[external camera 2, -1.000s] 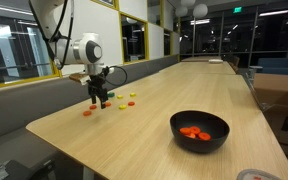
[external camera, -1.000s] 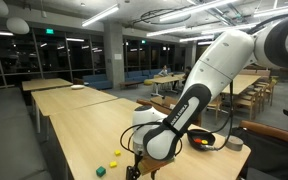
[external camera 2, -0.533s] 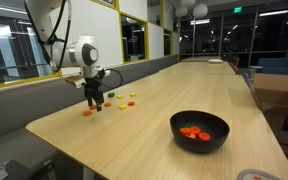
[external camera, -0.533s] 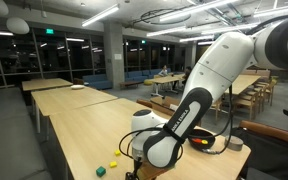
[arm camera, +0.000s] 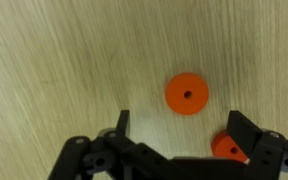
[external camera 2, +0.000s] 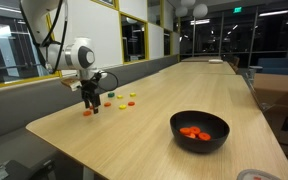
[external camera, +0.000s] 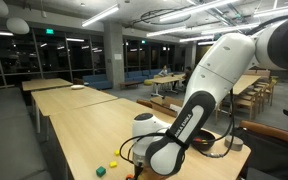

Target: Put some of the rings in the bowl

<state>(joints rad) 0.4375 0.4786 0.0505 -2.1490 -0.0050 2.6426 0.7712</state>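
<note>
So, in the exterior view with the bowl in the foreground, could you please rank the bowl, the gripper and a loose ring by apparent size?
1. The bowl, though it sits nearer the camera, which flatters it.
2. The gripper.
3. The orange ring by the gripper, clearly smallest.

pincer (arm camera: 179, 125) open, pointing down, arm (external camera: 210, 80) bent

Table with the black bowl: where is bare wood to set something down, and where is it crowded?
Bare: the table stretch between the loose rings and the black bowl, and the long run beyond both toward the far end. Crowded: around the claw, where the rings cluster.
</note>
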